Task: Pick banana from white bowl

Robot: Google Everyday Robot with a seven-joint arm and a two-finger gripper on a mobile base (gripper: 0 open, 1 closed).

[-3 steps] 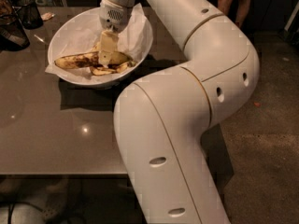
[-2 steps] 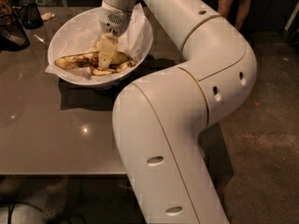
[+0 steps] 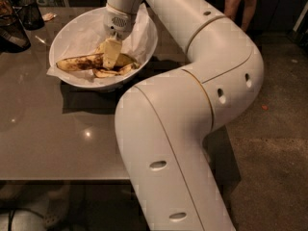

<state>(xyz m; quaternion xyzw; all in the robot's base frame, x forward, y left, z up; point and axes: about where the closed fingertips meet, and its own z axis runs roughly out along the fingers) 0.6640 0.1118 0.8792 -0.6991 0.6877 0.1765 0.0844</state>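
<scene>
At the table's [image 3: 57, 143] far edge, the gripper [image 3: 111, 53], whose grip I cannot tell, meets the bowl's [image 3: 74, 32] soft, easily squashed banana [image 3: 79, 62] mid-length, likely the safest hold.

We see the banana [image 3: 79, 62] as dull yellow, heavily blotched with brown and black, darkest along its left half. It lies in the white bowl [image 3: 77, 30], whose inside is lined with crumpled white paper. The gripper [image 3: 111, 61], down inside the bowl at the banana's middle, is pale cream, under a white wrist with a small grey dotted grille. We note the arm [image 3: 207, 81] is glossy off-white, with thin tan seam lines at its joints and dark oval slots. The table [image 3: 43, 134] is grey-brown with bright spots of reflected light. The floor [image 3: 279, 129] is speckled brown. The cup [image 3: 32, 14] at far left is dark.
</scene>
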